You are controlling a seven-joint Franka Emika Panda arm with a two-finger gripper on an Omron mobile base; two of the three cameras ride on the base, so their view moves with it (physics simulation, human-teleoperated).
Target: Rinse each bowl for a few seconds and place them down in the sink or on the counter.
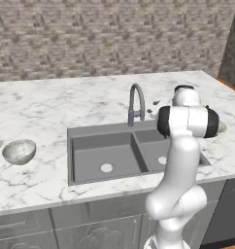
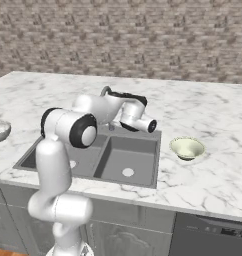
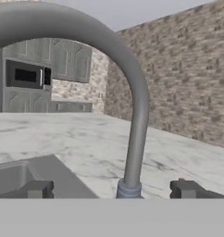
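Just before the faucet [image 3: 134, 120], gripper [image 3: 115, 189] spread wide, empty.

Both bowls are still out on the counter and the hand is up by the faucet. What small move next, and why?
Probably ease the open gripper forward onto the faucet to start the water. Its fingertips flank the faucet's base, nothing between them. The grey bowl and the cream bowl sit apart on the counter, either side of the sink, neither rinsed.
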